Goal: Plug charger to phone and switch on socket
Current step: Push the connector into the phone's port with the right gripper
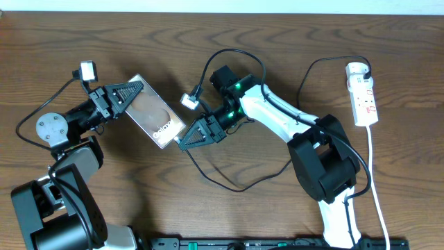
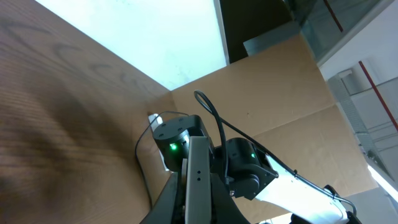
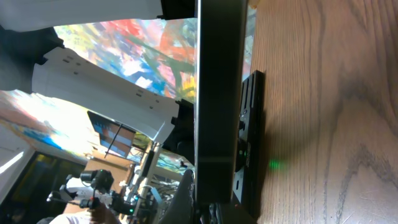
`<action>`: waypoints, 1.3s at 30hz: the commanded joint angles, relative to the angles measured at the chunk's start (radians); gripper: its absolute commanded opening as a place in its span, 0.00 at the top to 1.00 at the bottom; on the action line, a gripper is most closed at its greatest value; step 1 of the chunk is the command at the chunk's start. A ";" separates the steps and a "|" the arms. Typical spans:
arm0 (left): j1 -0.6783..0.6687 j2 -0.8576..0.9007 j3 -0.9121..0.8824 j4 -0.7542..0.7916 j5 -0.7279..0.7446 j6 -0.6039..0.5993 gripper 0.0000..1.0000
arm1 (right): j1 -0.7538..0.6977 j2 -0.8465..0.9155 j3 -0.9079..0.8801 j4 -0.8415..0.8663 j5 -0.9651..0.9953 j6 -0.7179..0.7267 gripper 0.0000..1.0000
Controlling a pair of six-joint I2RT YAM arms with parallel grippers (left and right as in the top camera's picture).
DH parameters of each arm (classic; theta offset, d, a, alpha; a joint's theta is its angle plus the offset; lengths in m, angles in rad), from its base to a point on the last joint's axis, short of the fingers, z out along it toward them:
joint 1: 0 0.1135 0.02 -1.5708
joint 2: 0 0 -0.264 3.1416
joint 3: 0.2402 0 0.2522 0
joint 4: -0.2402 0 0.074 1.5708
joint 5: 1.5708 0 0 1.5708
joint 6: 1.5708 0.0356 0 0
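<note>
The phone (image 1: pixel 154 114) is held tilted above the table, its lettered end toward the right arm. My left gripper (image 1: pixel 132 94) is shut on its far left end; in the left wrist view the phone shows edge-on as a grey slab (image 2: pixel 198 180) between the fingers (image 2: pixel 198 214). My right gripper (image 1: pixel 186 142) is at the phone's lower right end, shut where the charger cable (image 1: pixel 238 188) ends; the plug tip shows against the phone. In the right wrist view the phone's dark edge (image 3: pixel 217 93) runs down to the jaws (image 3: pixel 214 208). The white socket (image 1: pixel 364 94) lies at the far right.
The charger's black cable loops across the table middle between the right arm and the socket. The socket's white cord (image 1: pixel 375 177) runs down the right side toward the front edge. The right arm's base (image 1: pixel 302 244) stands right of centre.
</note>
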 commanded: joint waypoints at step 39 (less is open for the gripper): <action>-0.045 -0.010 0.022 0.011 0.099 0.003 0.93 | -0.012 0.007 0.005 0.091 -0.040 0.021 0.99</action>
